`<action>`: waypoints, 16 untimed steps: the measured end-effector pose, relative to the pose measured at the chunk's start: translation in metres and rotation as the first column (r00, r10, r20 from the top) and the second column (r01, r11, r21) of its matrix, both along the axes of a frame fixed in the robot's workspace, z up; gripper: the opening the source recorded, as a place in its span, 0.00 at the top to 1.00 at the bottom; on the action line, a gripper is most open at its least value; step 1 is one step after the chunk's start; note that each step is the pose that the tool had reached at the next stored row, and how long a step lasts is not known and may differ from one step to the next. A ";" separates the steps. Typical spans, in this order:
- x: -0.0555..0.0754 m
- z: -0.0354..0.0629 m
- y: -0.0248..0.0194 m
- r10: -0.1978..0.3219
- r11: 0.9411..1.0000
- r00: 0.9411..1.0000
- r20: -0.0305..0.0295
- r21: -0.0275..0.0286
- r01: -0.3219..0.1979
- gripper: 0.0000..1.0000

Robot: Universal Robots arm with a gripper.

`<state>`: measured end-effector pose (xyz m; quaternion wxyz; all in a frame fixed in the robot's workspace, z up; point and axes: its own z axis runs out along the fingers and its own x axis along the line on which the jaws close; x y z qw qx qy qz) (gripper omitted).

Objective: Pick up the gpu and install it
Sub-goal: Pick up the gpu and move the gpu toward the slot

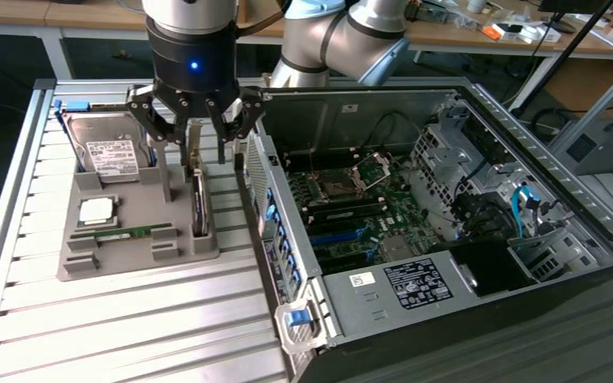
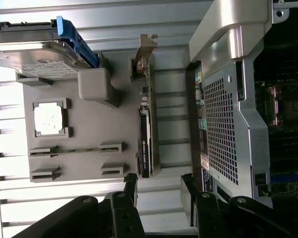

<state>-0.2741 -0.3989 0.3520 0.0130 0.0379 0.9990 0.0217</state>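
The gpu (image 1: 198,203) is a thin dark card standing on its edge in a slot of the grey holder tray (image 1: 136,259), with its silvery bracket at the far end. My gripper (image 1: 195,153) hangs directly above the card, open, one finger on each side and nothing between them. In the wrist view the gpu (image 2: 145,134) runs lengthwise between the tray and the case wall, its bracket (image 2: 145,52) at the far end. My gripper (image 2: 159,191) is open there too, and its dark fingertips (image 2: 130,184) stand just short of the card's near end.
The tray also holds a silver hard drive (image 1: 109,155), a square processor (image 1: 96,210) and a green memory stick (image 1: 131,233). The open computer case (image 1: 285,239) lies close on the exterior view's right, its motherboard (image 1: 350,207) exposed. The ribbed metal table (image 1: 125,327) extends in front.
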 end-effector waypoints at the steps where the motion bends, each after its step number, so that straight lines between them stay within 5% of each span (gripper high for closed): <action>1: 0.000 -0.0004 0.0000 0.000 1.000 1.000 0.000 0.000 0.000 0.52; 16: 0.000 -0.0053 0.0000 0.000 1.000 1.000 0.000 0.000 0.000 0.52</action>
